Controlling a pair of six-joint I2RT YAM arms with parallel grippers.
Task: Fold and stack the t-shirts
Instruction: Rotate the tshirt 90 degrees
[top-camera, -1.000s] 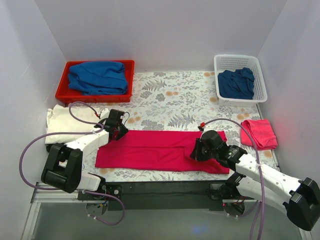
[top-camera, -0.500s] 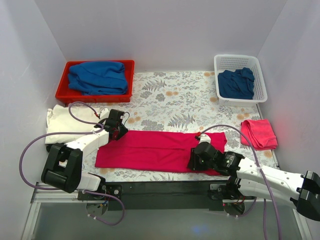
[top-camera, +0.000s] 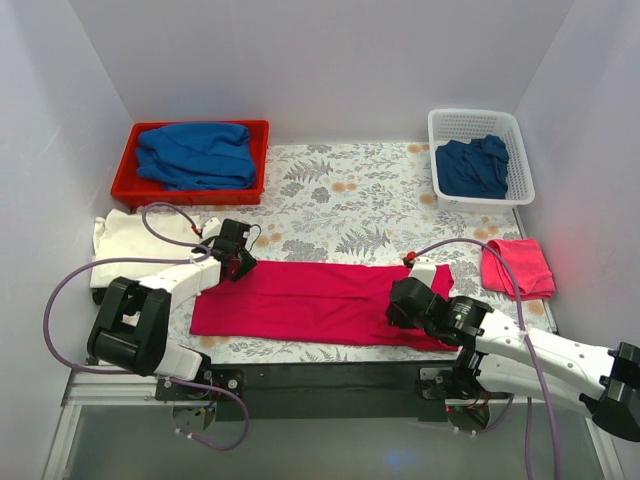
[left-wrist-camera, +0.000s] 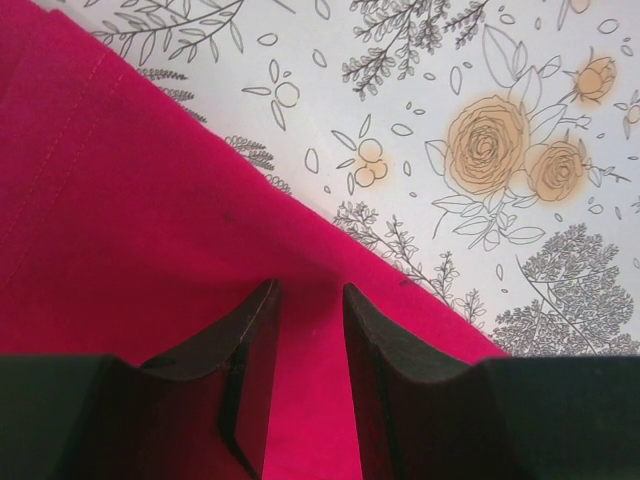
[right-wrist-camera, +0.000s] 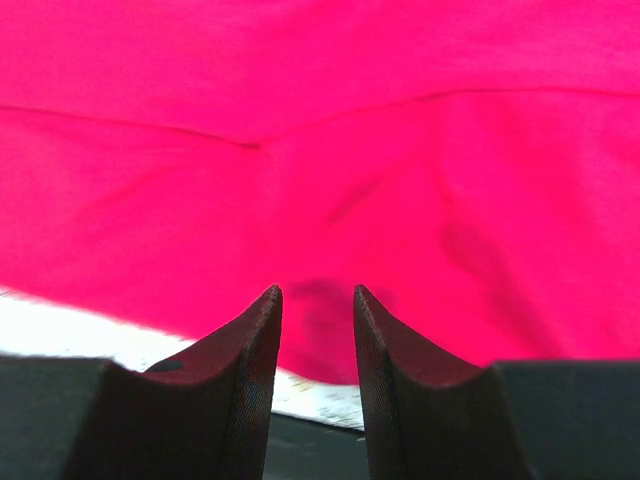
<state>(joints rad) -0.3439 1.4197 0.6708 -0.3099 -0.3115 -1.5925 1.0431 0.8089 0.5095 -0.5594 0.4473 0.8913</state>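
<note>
The crimson-pink t-shirt (top-camera: 310, 300) lies flat on the floral tablecloth, folded lengthwise into a long strip. My left gripper (top-camera: 238, 266) sits at its far left corner. In the left wrist view the left gripper (left-wrist-camera: 308, 292) is low over the cloth (left-wrist-camera: 150, 230) beside its edge, jaws a narrow gap apart with flat cloth between them. My right gripper (top-camera: 400, 306) is over the strip's right near part. In the right wrist view the right gripper (right-wrist-camera: 316, 292) hovers over the shirt's near edge (right-wrist-camera: 330, 200), jaws narrowly open and empty.
A red crate (top-camera: 190, 194) at the back left holds a blue shirt (top-camera: 195, 155). A white basket (top-camera: 523, 150) at the back right holds another blue shirt (top-camera: 472, 165). A cream shirt (top-camera: 125, 245) lies at the left. A folded pink shirt (top-camera: 518, 267) lies at the right.
My right gripper dipped toward the shirt's near edge, then came back slightly up and right. The left gripper and the shirt have hardly moved.
</note>
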